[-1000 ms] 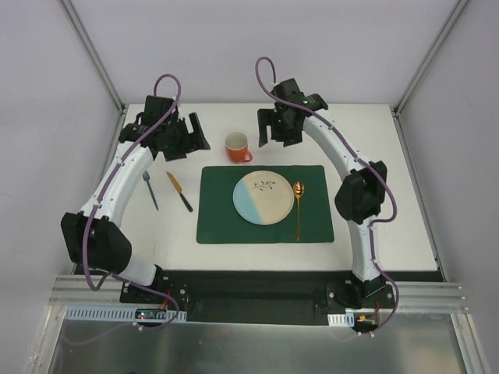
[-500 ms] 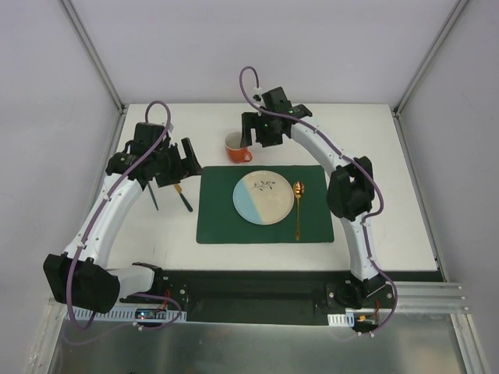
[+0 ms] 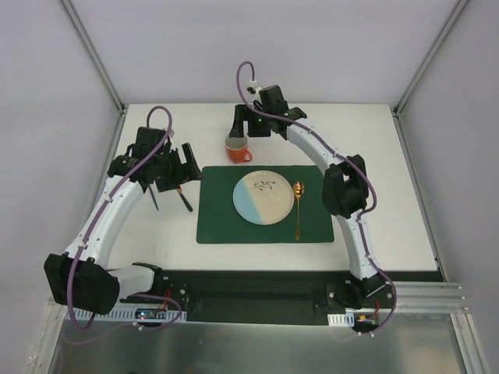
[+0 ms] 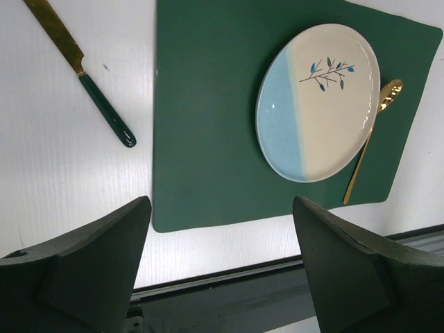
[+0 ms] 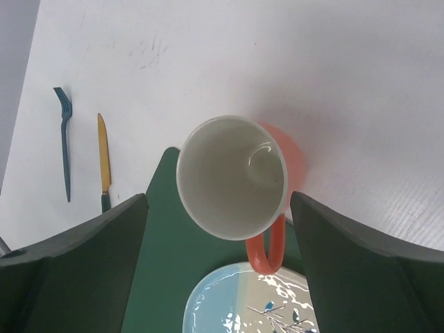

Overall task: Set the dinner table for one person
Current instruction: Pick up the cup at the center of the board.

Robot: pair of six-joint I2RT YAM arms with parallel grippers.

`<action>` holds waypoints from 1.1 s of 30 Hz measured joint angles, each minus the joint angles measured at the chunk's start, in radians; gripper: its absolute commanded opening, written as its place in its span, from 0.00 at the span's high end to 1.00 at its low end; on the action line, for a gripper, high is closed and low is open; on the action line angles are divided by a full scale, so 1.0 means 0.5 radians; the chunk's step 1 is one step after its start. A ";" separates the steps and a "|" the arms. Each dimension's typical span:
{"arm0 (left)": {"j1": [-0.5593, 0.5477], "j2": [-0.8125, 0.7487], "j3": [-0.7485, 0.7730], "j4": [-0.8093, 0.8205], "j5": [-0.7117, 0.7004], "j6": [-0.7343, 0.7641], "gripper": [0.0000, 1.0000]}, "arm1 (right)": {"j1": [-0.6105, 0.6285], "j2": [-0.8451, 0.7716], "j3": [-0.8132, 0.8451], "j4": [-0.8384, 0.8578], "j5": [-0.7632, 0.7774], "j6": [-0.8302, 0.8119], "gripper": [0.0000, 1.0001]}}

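The white dinner table [image 3: 390, 148] carries a dark green placemat [image 3: 222, 218] with a blue and cream plate [image 3: 263, 197] and a gold spoon [image 3: 297, 209] on it. An orange mug [image 3: 237, 148] stands upright just beyond the mat. My right gripper [image 3: 243, 125] hovers open above the mug; in the right wrist view the mug [image 5: 232, 177] shows between the fingers, untouched. My left gripper [image 3: 175, 167] is open and empty above the knife [image 3: 185, 204] and fork [image 3: 153, 199]. The left wrist view shows the knife [image 4: 104, 111], mat [image 4: 208, 139] and plate [image 4: 318, 100].
Grey walls and metal corner posts enclose the table. The black rail [image 3: 257, 280] with both arm bases runs along the near edge. The fork [image 5: 64, 139] and knife [image 5: 103, 159] lie left of the mat, side by side.
My right gripper has moved left to a spot over the mug. My left gripper has swung nearer, from the far left corner to over the knife and fork.
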 measured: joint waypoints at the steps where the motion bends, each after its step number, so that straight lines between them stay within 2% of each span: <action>1: 0.000 -0.001 0.000 0.000 0.000 -0.002 0.16 | -0.002 0.019 0.000 0.009 -0.003 0.007 0.14; 10: 0.000 -0.021 -0.005 -0.001 0.001 -0.005 0.16 | -0.060 0.069 -0.072 0.062 -0.009 0.028 0.14; 23: 0.000 -0.041 -0.034 -0.015 0.001 -0.010 0.16 | -0.106 0.069 -0.127 0.099 -0.032 0.067 0.23; 29: 0.000 -0.043 -0.055 -0.016 0.000 -0.010 0.16 | -0.102 0.069 -0.156 0.105 -0.066 0.092 0.34; 30: 0.000 -0.043 -0.060 -0.017 0.000 -0.010 0.16 | -0.101 0.069 -0.163 0.108 -0.066 0.096 0.42; 32: 0.000 -0.044 -0.063 -0.017 0.000 -0.010 0.16 | -0.100 0.070 -0.174 0.115 -0.070 0.101 0.49; 33: 0.000 -0.045 -0.063 -0.017 0.000 -0.010 0.16 | -0.100 0.070 -0.179 0.117 -0.072 0.104 0.57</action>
